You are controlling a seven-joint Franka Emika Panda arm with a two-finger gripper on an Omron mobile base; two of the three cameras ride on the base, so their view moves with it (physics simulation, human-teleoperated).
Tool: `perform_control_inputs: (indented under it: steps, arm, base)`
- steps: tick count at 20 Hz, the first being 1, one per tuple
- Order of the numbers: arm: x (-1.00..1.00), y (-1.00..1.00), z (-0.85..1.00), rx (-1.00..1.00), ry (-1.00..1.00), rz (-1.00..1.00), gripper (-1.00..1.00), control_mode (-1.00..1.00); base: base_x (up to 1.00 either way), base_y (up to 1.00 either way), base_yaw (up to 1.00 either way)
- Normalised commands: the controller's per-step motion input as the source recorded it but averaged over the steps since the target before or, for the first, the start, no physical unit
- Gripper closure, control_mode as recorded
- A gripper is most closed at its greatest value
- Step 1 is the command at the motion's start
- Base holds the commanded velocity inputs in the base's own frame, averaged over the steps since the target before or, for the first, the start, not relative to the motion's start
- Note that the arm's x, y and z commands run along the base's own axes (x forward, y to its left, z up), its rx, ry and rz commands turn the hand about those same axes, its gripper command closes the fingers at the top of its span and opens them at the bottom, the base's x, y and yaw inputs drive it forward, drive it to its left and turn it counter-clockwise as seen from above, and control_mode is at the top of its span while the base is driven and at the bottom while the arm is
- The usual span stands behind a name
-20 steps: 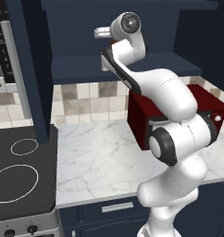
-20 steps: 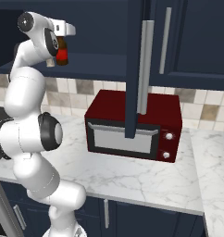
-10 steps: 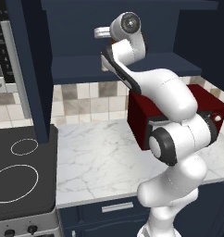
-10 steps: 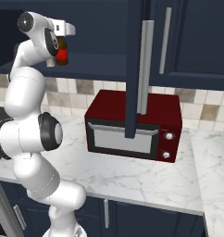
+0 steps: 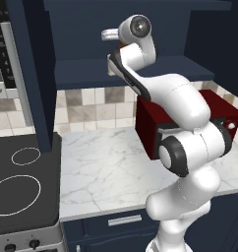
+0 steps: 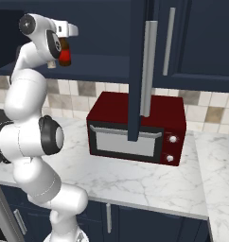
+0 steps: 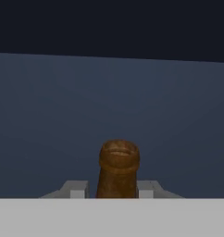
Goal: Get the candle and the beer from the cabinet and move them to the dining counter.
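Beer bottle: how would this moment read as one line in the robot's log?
arm: raised into open cabinet | gripper: shut on beer | beer: in cabinet, above microwave level | candle: not identified

red microwave (image 6: pixel 137 130) on marble worktop (image 5: pixel 106 167) | black cooktop (image 5: pixel 20 189) left

My left base camera sits behind me, looking forward and down from seven o'clock; the right one from five o'clock. Both share the microwave (image 5: pixel 190 123) (image 6: pixel 135 127) and marble table (image 5: pixel 111 167) (image 6: pixel 135 182). My hand camera looks close along the beer (image 7: pixel 118 169).
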Motion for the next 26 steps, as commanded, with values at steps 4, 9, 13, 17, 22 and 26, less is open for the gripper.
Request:
perform_control_inputs:
  steps: [4,9,13,17,22,26]
  arm:
    - [0.01,0.0,0.0,0.0,0.0,0.0,1.0,-1.0]
    - [-0.18,-0.03,0.01,0.0,-0.05,0.0,1.0,-1.0]
    - [-0.54,-0.17,0.02,0.0,-0.14,0.01,1.0,-1.0]
    - [-0.84,-0.2,0.0,0.0,-0.18,0.04,1.0,-1.0]
    - [-0.89,-0.29,0.0,0.0,-0.16,0.05,1.0,-1.0]
    - [-0.9,-0.35,0.02,-0.01,-0.14,0.06,1.0,-1.0]
  base:
    - [0.0,0.0,0.0]
    - [0.0,0.0,0.0]
    - [0.0,0.0,0.0]
    - [0.0,0.0,0.0]
    - [0.0,0.0,0.0]
    - [0.0,0.0,0.0]
